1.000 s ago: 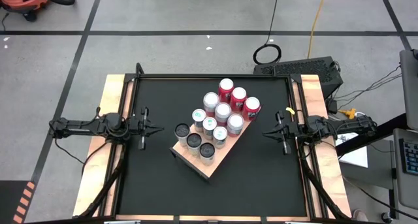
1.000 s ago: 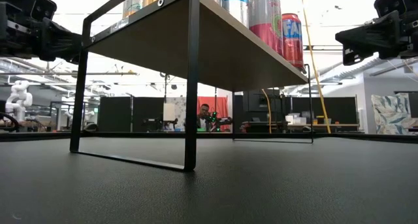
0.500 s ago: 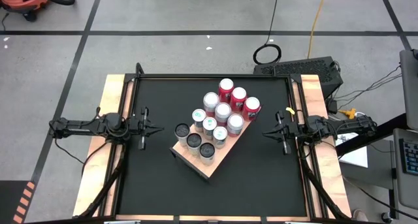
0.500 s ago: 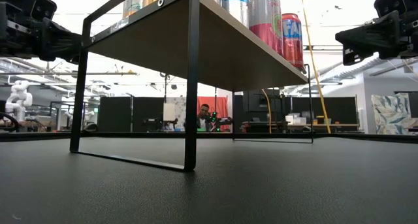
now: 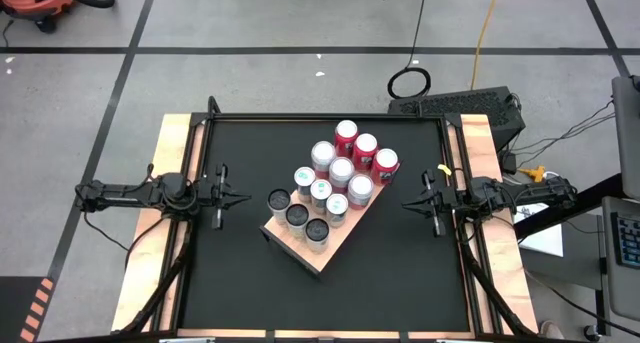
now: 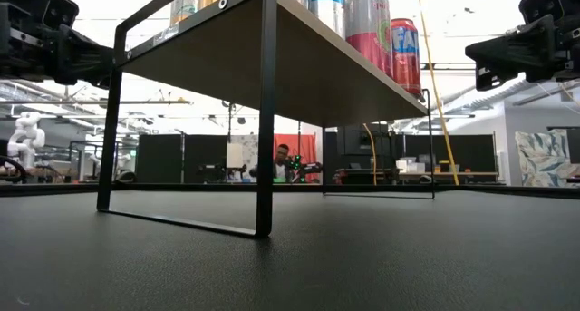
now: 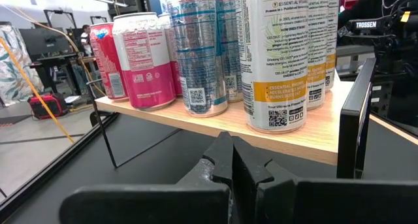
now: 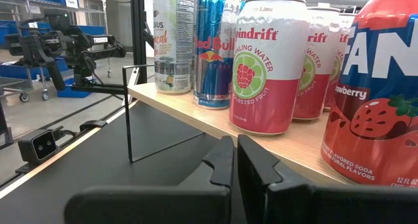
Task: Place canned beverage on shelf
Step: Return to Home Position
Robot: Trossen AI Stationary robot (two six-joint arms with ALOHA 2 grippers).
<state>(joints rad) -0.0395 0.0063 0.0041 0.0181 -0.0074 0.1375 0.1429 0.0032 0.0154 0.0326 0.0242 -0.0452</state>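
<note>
The shelf (image 5: 312, 245), a tan wooden board on black metal legs (image 6: 265, 121), stands at the middle of the black table, turned at an angle. Several beverage cans stand upright on it: red ones (image 5: 365, 148) at the far end, silver and white ones (image 5: 320, 190) in the middle, dark-topped ones (image 5: 297, 217) at the near end. My left gripper (image 5: 243, 196) is shut at the table's left side, level, pointing at the shelf. My right gripper (image 5: 407, 204) is shut at the right side, also level and facing the shelf. Neither holds anything.
Bare black tabletop (image 5: 400, 273) lies around the shelf on all sides. Wooden side strips (image 5: 145, 253) flank the table. Beyond the table a person (image 6: 284, 161) stands in the room, far off, and cables lie on the floor (image 5: 410, 81).
</note>
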